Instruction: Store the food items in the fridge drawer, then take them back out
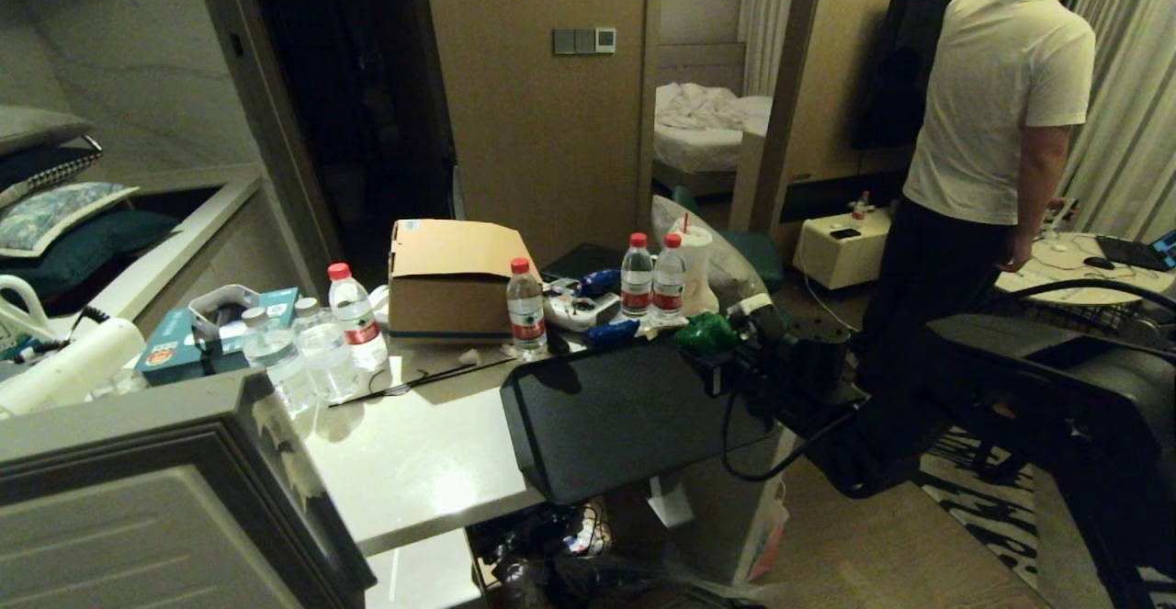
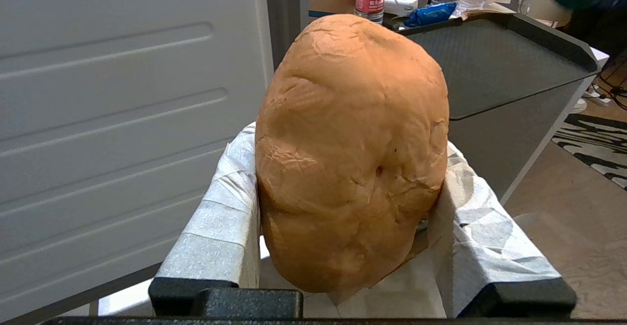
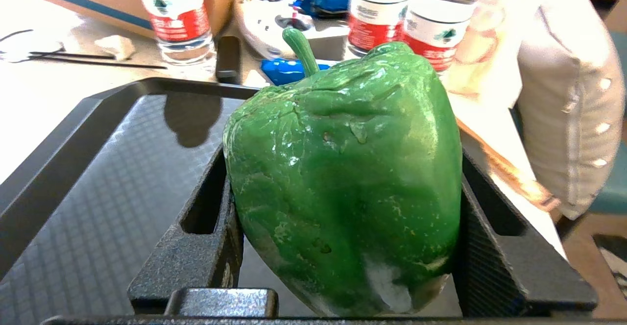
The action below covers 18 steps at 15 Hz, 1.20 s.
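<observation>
The food items are both held. The orange-tan lumpy bread [image 2: 350,148] sits between white-wrapped fingers [image 2: 225,207], with my left gripper [image 2: 349,168] shut on it beside a grey fridge panel [image 2: 122,119]. A glossy green pepper [image 3: 343,183] with its stem up is clamped between black fingers [image 3: 205,237] of my right gripper [image 3: 343,173]. In the head view that gripper [image 1: 735,338] holds the pepper [image 1: 703,333] at the far right corner of a black tray [image 1: 606,416]. The fridge drawer is out of view.
The grey fridge top [image 1: 138,499] fills the lower left. On the counter [image 1: 413,462] behind the tray stand water bottles [image 1: 526,306], a cardboard box [image 1: 450,278] and small clutter. A person [image 1: 992,113] stands at the right, with my black right arm nearby.
</observation>
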### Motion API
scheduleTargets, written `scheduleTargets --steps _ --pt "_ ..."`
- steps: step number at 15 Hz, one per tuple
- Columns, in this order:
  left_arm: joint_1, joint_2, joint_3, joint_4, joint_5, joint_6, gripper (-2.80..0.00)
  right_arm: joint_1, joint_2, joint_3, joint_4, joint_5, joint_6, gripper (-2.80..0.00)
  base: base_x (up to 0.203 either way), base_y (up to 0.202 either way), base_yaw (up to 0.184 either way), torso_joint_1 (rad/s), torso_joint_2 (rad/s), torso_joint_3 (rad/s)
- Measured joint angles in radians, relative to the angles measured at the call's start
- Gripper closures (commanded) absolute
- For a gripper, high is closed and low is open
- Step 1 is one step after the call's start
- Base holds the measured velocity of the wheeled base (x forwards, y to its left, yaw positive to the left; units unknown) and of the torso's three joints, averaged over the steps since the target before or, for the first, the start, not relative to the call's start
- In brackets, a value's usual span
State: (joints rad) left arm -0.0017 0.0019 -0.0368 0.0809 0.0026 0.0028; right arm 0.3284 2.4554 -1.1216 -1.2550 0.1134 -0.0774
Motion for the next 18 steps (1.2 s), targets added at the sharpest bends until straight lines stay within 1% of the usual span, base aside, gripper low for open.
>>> scheduleTargets --steps 4,10,13,18 --pt "0.0 0.0 0.0 0.0 0.0 0.0 0.0 0.014 0.049 -0.008 -0.038 0.004 0.008 0.0 0.0 0.0 0.0 0.0 0.0 0.0" --pt "0.0 0.0 0.0 -0.001 0.0 0.001 0.0 -0.014 0.138 -0.06 -0.135 0.019 0.011 0.0 0.0 0.0 0.0 0.0 0.0 0.0" --pt "0.0 0.0 0.011 -0.027 0.0 0.001 0.0 -0.023 0.185 -0.095 -0.166 0.037 0.016 0.0 0.0 0.0 0.0 0.0 0.0 0.0" --pt "0.0 0.0 0.016 -0.034 -0.001 0.003 0.0 -0.04 0.202 -0.09 -0.206 0.048 0.04 0.0 0.0 0.0 0.0 0.0 0.0 0.0"
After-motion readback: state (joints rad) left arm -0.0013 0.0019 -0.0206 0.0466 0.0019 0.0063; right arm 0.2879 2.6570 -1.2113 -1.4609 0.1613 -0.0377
